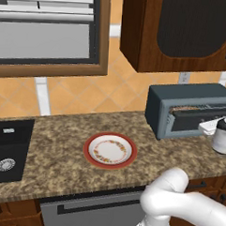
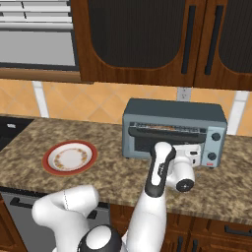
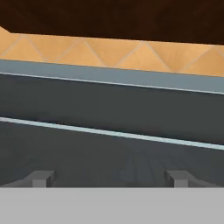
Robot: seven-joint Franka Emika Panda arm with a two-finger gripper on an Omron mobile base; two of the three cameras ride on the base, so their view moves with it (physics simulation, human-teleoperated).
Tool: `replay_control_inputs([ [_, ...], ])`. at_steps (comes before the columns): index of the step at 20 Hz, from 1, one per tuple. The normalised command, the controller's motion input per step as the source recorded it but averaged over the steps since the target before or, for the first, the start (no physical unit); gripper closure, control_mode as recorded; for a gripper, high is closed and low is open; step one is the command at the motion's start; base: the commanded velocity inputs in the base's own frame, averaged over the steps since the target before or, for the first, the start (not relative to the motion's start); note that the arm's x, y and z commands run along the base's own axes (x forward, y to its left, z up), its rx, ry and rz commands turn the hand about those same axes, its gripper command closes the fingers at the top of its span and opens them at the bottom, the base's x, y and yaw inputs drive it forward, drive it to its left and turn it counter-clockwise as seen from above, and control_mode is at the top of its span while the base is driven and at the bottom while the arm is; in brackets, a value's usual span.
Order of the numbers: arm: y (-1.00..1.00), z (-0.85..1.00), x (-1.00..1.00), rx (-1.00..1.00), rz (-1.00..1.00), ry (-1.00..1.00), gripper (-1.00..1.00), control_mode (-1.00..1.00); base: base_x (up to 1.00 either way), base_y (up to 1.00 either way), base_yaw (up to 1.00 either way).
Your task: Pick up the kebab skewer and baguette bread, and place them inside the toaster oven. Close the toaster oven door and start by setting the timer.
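The blue-grey toaster oven (image 1: 181, 97) (image 2: 174, 110) stands on the counter at the right. Its door (image 1: 201, 117) (image 2: 167, 139) is tilted nearly up, leaving a narrow gap at the top. In that gap a thin brown strip of food (image 1: 184, 109) (image 2: 161, 127) lies on the rack; I cannot tell kebab skewer from baguette bread there. My gripper (image 1: 209, 128) (image 2: 193, 153) (image 3: 109, 179) is open, right at the door's front. The hand view looks straight onto the door's dark glass (image 3: 109, 109), with nothing between the fingertips (image 3: 41, 178).
A red-rimmed plate (image 1: 91, 156) (image 2: 49, 165) with nothing on it lies on the granite counter left of the oven. A dark sink (image 1: 7, 151) is at the far left. Two knobs (image 2: 215, 137) sit on the oven's right panel. Wooden cabinets (image 2: 147, 39) hang above.
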Motion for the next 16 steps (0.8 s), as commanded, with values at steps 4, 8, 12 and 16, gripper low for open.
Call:
replay_control_inputs([
  [4,0.04,-0.11,0.41,0.0,0.0,0.01,-1.0,-1.0,0.0,0.0,0.0],
  [8,0.01,-0.2,0.14,0.0,0.0,0.01,-1.0,-1.0,0.0,0.0,0.0],
  [12,0.02,-0.06,0.07,0.0,0.0,0.0,-1.0,-1.0,0.0,0.0,0.0],
  [16,0.03,-0.01,0.1,0.0,0.0,0.03,-1.0,-1.0,0.0,0.0,0.0],
])
